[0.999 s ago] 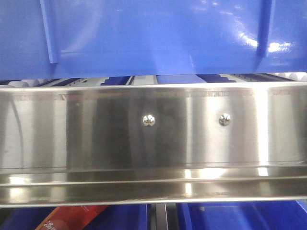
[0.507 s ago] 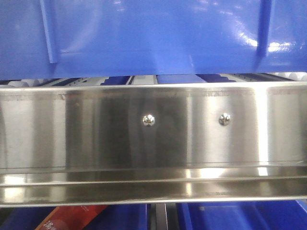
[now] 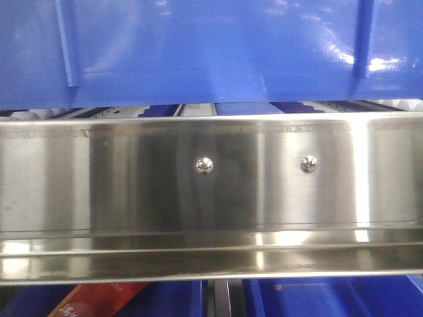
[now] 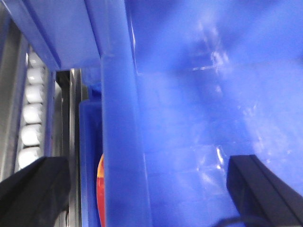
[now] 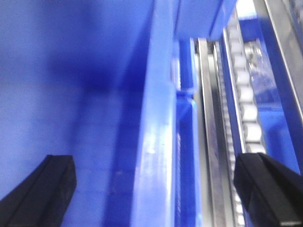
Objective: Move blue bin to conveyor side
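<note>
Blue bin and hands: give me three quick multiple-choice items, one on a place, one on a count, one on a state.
1. Right wrist view: relative to the wall of the blue bin, the white rollers lie: A) to its left; B) inside the bin; C) to its right.
2. Front view, screws in the steel rail: A) two; B) one; C) four.
3. The left hand is: A) shut on the rim; B) open, straddling the bin's wall; C) out of view.
Answers: 1 C, the rollers run down the right, past the wall. 2 A, two heads shine side by side. 3 B, the wall passes through its wide gap.
</note>
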